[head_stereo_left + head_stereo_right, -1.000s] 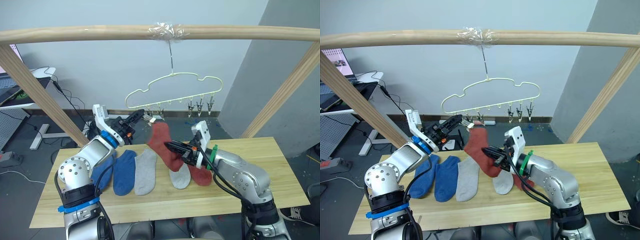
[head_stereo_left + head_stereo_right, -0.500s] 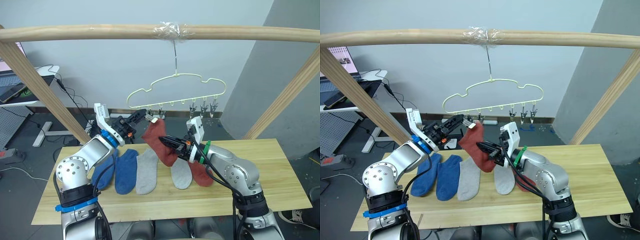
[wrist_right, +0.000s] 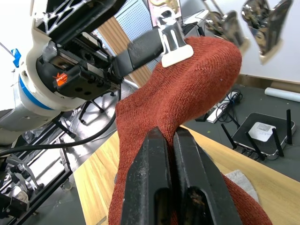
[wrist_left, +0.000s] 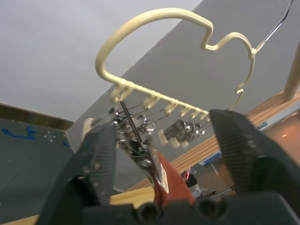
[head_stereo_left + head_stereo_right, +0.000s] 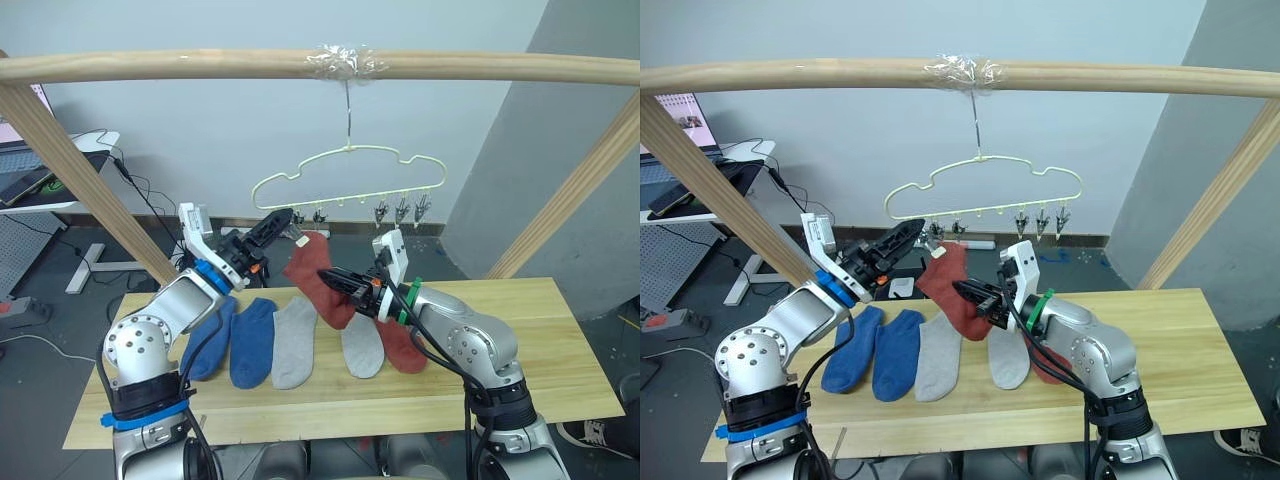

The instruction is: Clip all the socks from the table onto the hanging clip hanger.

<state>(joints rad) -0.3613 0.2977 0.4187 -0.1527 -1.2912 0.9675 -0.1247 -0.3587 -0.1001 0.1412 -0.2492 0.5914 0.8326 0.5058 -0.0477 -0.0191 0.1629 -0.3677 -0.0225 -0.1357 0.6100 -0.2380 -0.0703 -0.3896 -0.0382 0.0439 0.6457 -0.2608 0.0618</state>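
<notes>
The pale-yellow clip hanger (image 5: pixel 350 180) hangs by its hook from the wooden pole. A rust red sock (image 5: pixel 318 282) hangs in the air with its top edge in the leftmost grey clip (image 4: pixel 140 145). My right gripper (image 5: pixel 335 282) is shut on the middle of this sock. My left gripper (image 5: pixel 280 222) is open, its fingers (image 4: pixel 98 154) spread to either side of that clip without touching it. On the pale wood table (image 5: pixel 540 350) lie two blue socks (image 5: pixel 228 340), two light grey socks (image 5: pixel 293 342) and another rust red sock (image 5: pixel 402 347).
A thick wooden pole frame (image 5: pixel 200 65) spans the top, with slanted legs on both sides of the table. Three free clips (image 5: pixel 402 211) hang at the hanger's right end. A desk and cables (image 5: pixel 60 160) stand behind at the left.
My left gripper has opened and let go of the leftmost clip, which now bites the red sock's top edge. The right gripper still holds the sock, hardly moved.
</notes>
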